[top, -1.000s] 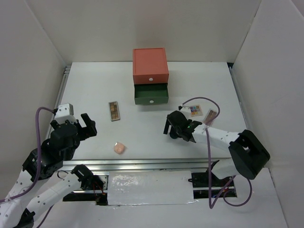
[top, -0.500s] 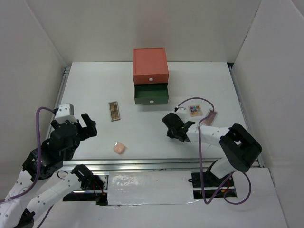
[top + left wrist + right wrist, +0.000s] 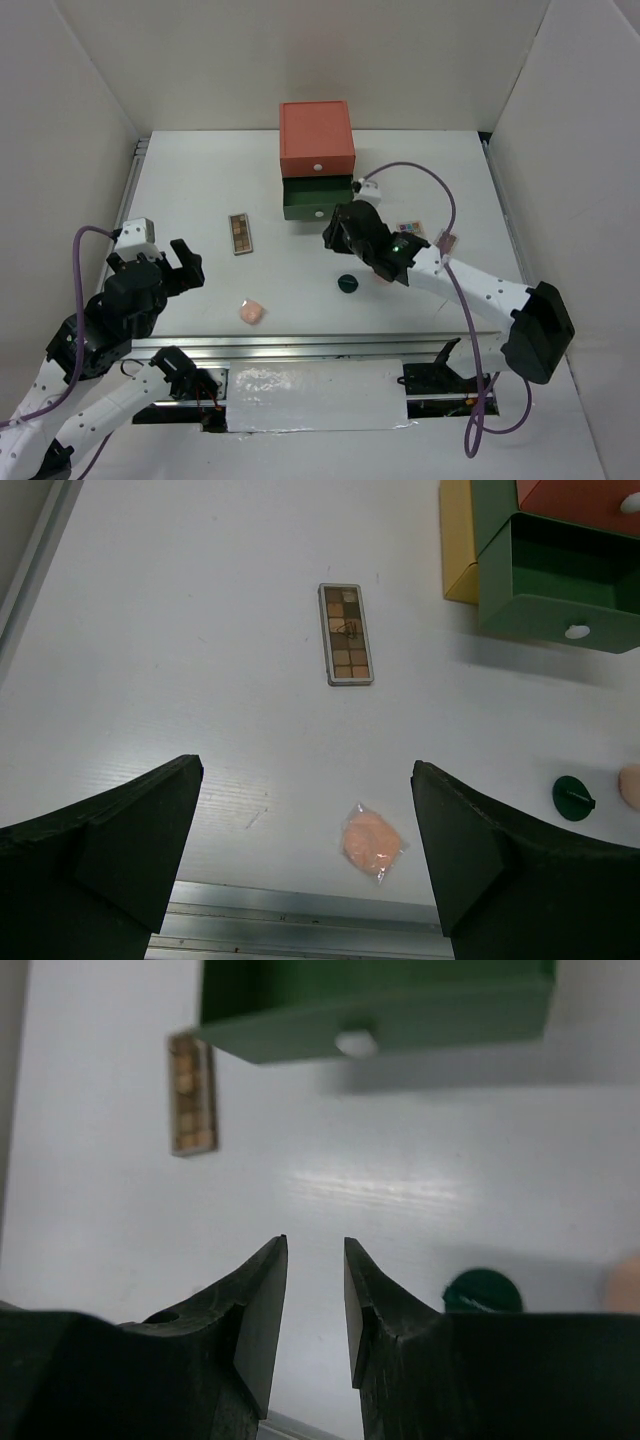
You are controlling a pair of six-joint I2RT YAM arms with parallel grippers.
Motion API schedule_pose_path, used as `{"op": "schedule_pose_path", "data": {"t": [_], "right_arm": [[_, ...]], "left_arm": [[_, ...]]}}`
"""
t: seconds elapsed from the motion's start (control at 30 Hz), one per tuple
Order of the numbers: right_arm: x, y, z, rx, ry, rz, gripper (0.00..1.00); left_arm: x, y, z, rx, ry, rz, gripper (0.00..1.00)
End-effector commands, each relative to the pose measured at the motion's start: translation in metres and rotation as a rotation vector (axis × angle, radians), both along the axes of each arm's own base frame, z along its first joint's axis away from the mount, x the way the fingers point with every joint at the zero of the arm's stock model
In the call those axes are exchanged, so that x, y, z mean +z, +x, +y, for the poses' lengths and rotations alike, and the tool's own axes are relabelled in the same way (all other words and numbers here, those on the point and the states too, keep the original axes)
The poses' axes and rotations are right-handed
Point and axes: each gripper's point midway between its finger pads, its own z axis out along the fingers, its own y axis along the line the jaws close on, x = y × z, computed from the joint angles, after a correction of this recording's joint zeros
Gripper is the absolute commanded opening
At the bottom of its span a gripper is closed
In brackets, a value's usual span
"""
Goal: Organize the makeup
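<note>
A brown palette (image 3: pixel 240 233) (image 3: pixel 346 634) (image 3: pixel 190 1093) lies left of centre. Near the front edge rests a wrapped peach puff (image 3: pixel 252 312) (image 3: pixel 370 842). My left gripper (image 3: pixel 188 268) (image 3: pixel 305 770) hangs open and empty, left of that puff. The dark green compact (image 3: pixel 346 284) (image 3: pixel 573 797) (image 3: pixel 482 1290) sits on the table, with a second peach puff (image 3: pixel 383 275) (image 3: pixel 625 1282) beside it, under the right arm. Raised just in front of the green drawer (image 3: pixel 318 200) (image 3: pixel 370 1000), my right gripper (image 3: pixel 332 232) (image 3: pixel 315 1242) shows a narrow gap and nothing between its jaws.
The stacked drawer box stands at the back centre, with its red top (image 3: pixel 316 138) and the green drawer pulled out. A multicolour palette (image 3: pixel 408 230) and a pinkish palette (image 3: pixel 446 241) lie behind the right arm. White walls close the table on three sides.
My right gripper narrowed its jaws and moved back and left toward the green drawer, rising off the table. The dark green compact now shows where it had been. The left arm stayed still.
</note>
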Motion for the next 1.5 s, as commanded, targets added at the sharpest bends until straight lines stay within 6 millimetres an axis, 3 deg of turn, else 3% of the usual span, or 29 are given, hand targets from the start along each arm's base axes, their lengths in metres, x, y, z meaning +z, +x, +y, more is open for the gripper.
{"op": "schedule_pose_path", "data": {"t": [0.0,0.1,0.17,0.2,0.23,0.27,0.33,0.37,0.43,0.47,0.53,0.73,0.93,1.03,1.1,1.13,1.17,1.27,1.33,1.4,1.43,1.47], "right_arm": [[0.070,0.036,0.009,-0.013,0.007,-0.150,0.37],[0.087,0.059,0.012,-0.033,-0.014,-0.146,0.38],[0.074,0.059,0.010,-0.047,-0.058,-0.096,0.47],[0.057,0.053,0.006,-0.042,-0.077,-0.065,0.48],[0.061,0.047,0.009,-0.023,-0.030,-0.073,0.51],[0.029,0.036,0.000,-0.016,-0.060,-0.029,0.52],[0.027,0.024,-0.007,-0.026,-0.012,-0.042,0.56],[0.001,0.013,-0.019,-0.031,-0.039,-0.004,0.56],[-0.007,0.001,-0.025,-0.028,-0.015,0.002,0.59],[-0.027,-0.008,-0.032,-0.023,-0.038,0.035,0.60],[-0.039,-0.015,-0.036,-0.021,-0.044,0.053,0.65],[-0.103,-0.025,-0.043,-0.009,-0.168,0.194,0.74],[-0.139,-0.025,-0.039,-0.017,-0.227,0.291,0.65],[-0.152,-0.031,-0.037,0.001,-0.240,0.329,0.53],[-0.158,-0.034,-0.037,0.008,-0.246,0.341,0.36],[-0.161,-0.036,-0.039,0.006,-0.255,0.345,0.11],[-0.162,-0.036,-0.040,-0.006,-0.257,0.347,0.00],[-0.166,-0.038,-0.040,-0.002,-0.270,0.358,0.00],[-0.158,-0.036,-0.034,0.012,-0.253,0.344,0.00],[-0.138,-0.035,-0.025,0.038,-0.214,0.309,0.00],[-0.125,-0.032,-0.019,0.053,-0.186,0.284,0.00],[-0.097,-0.029,-0.009,0.089,-0.124,0.229,0.00]], "left_arm": [[0.012,0.001,-0.002,-0.007,-0.027,-0.042,0.99],[0.012,0.001,-0.001,-0.003,-0.029,-0.044,0.99],[0.012,0.000,0.000,-0.003,-0.031,-0.044,0.99],[0.013,0.000,0.000,-0.002,-0.034,-0.050,0.99],[0.015,-0.001,0.000,-0.004,-0.037,-0.056,0.99],[0.015,-0.001,0.000,-0.007,-0.039,-0.060,0.99],[0.015,-0.001,-0.002,-0.019,-0.040,-0.061,0.99],[0.015,-0.001,-0.002,-0.022,-0.039,-0.064,1.00],[0.015,0.000,-0.004,-0.028,-0.037,-0.057,0.99],[0.014,0.000,-0.004,-0.028,-0.034,-0.055,0.99],[0.014,0.000,-0.004,-0.026,-0.033,-0.050,0.99],[0.016,-0.002,-0.001,-0.019,-0.043,-0.064,0.99],[0.016,-0.002,0.000,-0.015,-0.044,-0.064,0.99],[0.016,-0.002,-0.001,-0.019,-0.042,-0.063,0.99],[0.015,-0.002,-0.001,-0.021,-0.042,-0.063,0.99],[0.015,-0.002,-0.001,-0.021,-0.041,-0.063,0.99],[0.016,-0.002,-0.001,-0.021,-0.044,-0.065,0.99],[0.016,-0.003,-0.001,-0.021,-0.047,-0.069,0.99],[0.017,-0.003,0.000,-0.021,-0.048,-0.072,0.99],[0.017,-0.003,-0.001,-0.023,-0.048,-0.072,0.99],[0.016,-0.003,-0.001,-0.021,-0.046,-0.070,0.99],[0.016,-0.002,-0.001,-0.023,-0.045,-0.070,0.99]]}}
